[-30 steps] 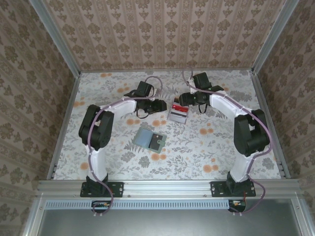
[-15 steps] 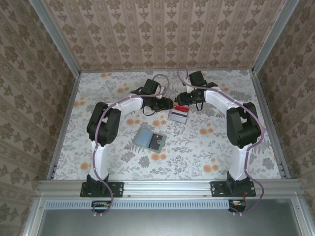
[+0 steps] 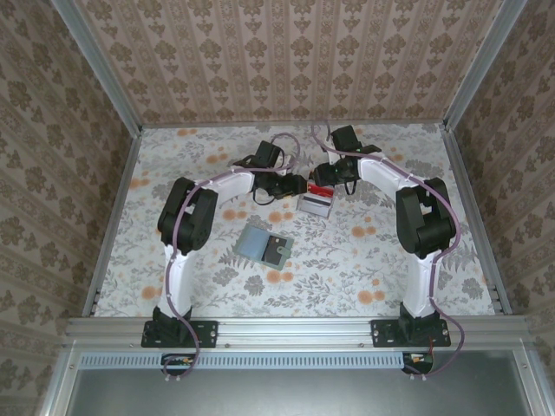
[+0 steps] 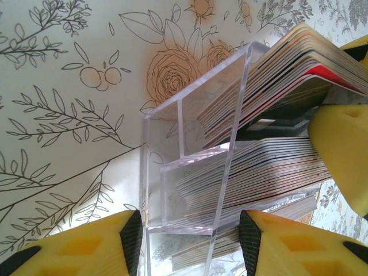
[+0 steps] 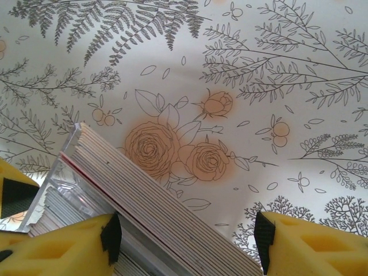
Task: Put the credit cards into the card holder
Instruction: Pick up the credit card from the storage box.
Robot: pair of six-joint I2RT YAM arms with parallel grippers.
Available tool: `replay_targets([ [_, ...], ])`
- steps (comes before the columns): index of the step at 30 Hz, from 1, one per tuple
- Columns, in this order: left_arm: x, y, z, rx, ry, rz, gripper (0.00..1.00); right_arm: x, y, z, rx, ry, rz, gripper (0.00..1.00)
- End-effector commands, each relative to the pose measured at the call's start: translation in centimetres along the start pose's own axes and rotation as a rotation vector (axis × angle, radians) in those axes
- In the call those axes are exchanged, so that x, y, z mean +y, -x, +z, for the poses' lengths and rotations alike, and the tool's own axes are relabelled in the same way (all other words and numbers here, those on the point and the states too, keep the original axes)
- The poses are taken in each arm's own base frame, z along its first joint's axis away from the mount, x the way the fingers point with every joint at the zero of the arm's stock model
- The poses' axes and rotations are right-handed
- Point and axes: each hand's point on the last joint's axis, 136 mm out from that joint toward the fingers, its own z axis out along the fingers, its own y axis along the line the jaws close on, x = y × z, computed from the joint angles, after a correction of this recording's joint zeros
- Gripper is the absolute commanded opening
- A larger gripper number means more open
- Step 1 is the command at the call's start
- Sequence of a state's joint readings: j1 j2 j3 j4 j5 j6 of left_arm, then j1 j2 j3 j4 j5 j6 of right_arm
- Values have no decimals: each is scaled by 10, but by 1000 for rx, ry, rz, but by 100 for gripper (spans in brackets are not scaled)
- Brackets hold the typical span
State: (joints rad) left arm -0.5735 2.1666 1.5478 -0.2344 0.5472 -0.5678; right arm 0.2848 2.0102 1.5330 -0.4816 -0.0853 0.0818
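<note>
Furthest left in my overhead view, the card holder (image 3: 264,247) lies opened flat on the floral table (image 3: 364,260), nearer to me than both grippers and well apart from them. I cannot make out any card in it. Next over, the left gripper (image 4: 190,247) has its yellow jaws spread either side of the near end of a clear rack (image 4: 172,167). The pads sit just beside the rack's walls, and I cannot tell whether either one touches. The credit cards (image 4: 270,75) stand packed on edge in the rack's tiers, mostly pale, with a red one showing in the upper row. On the right, the right gripper (image 5: 183,246) hangs over that upper row with its jaws also spread. One pad is against or just beside the stack, the other is clear of it, and nothing is pinched. I judge this to be the pick of a first card, with none loaded yet. My worry is the tight packing: a closing pinch may take several cards at once, or none if the pads slide off the thin edges. If the left jaws are not truly bracing the rack, a pull could tip or drag the light plastic and spill cards across the cloth. The two grippers are also very close together. One right finger (image 4: 345,149) shows beside the cards in the left wrist view, so a small misjudged move could knock the grippers together.
</note>
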Motion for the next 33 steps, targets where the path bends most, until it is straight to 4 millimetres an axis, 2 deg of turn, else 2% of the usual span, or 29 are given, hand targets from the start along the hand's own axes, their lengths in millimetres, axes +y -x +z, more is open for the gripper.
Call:
replay_targets([
  [1, 25, -19, 14, 51, 47, -34, 50, -17, 4, -3, -3, -61, 30, 63],
  [10, 31, -25, 14, 50, 51, -51, 50, -25, 16, -17, -59, -70, 53, 60],
  [24, 32, -29, 13, 54, 53, -56, 50, -23, 20, -21, -80, -51, 66, 59],
  [28, 31, -28, 12, 50, 49, -54, 50, -21, 18, -18, -67, -40, 60, 54],
  [33, 29, -26, 11, 48, 46, -52, 50, -24, 20, -22, -87, -52, 60, 52],
])
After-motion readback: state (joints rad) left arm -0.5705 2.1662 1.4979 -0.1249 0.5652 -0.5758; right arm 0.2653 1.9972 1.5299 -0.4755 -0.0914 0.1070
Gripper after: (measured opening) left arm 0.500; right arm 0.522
